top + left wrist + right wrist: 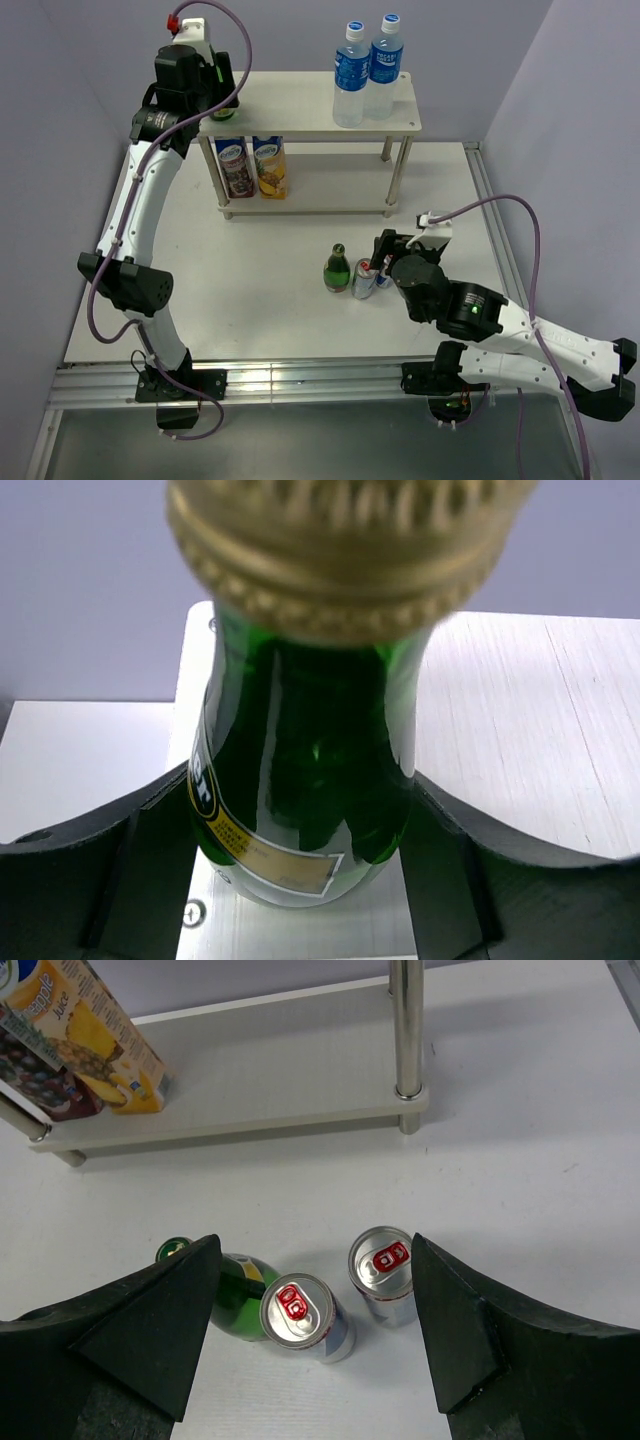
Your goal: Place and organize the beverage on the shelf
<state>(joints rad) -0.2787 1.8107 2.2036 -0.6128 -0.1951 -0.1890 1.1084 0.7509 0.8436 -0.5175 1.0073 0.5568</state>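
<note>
Roughly halfway, judging by what stands where. Already on the pale two-tier wood-grain shelf with thin silver posts (290,100): two clear plastic water bottles with blue labels (352,80), side by side at the right end of the top board, and on the lower tier, at its left, a dark berry carton (235,168) beside a yellow pineapple juice carton (270,168).

In hand: a green glass bottle with a gold cap (310,740), upright over the left end of the top board, clenched at the body in the jaws of the left gripper (300,830). Seated on the board or just above it: cannot tell.

Left on the white tabletop (260,290), in front of the shelf: a second green bottle (338,268) and two silver cans with red tabs (303,1315), close together. Above them, the right gripper (315,1250), jaws spread wide, grasping nothing.

Probably left to do: letting go of this bottle, then shelving those three.
</note>
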